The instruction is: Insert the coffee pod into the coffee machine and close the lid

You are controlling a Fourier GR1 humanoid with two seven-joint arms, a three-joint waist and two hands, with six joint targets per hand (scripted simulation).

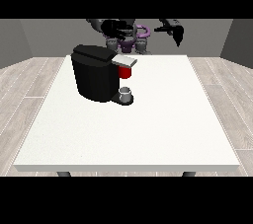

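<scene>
A black coffee machine (95, 77) stands on the white table (148, 129), left of the middle. Its grey lid (124, 61) juts out to the right over a red thing at the machine (125, 72). A small grey thing (126, 93) sits on the machine's base below the red thing; I cannot tell it for the pod. The hand at the view's left (115, 28) hovers high behind the machine, apart from it. The hand at the view's right (174, 29) is raised beyond the table's far edge, its fingers hanging relaxed and holding nothing.
The robot's torso (129, 38) stands behind the table's far edge. White tabletop stretches in front of and to the right of the machine. Wooden floor surrounds the table.
</scene>
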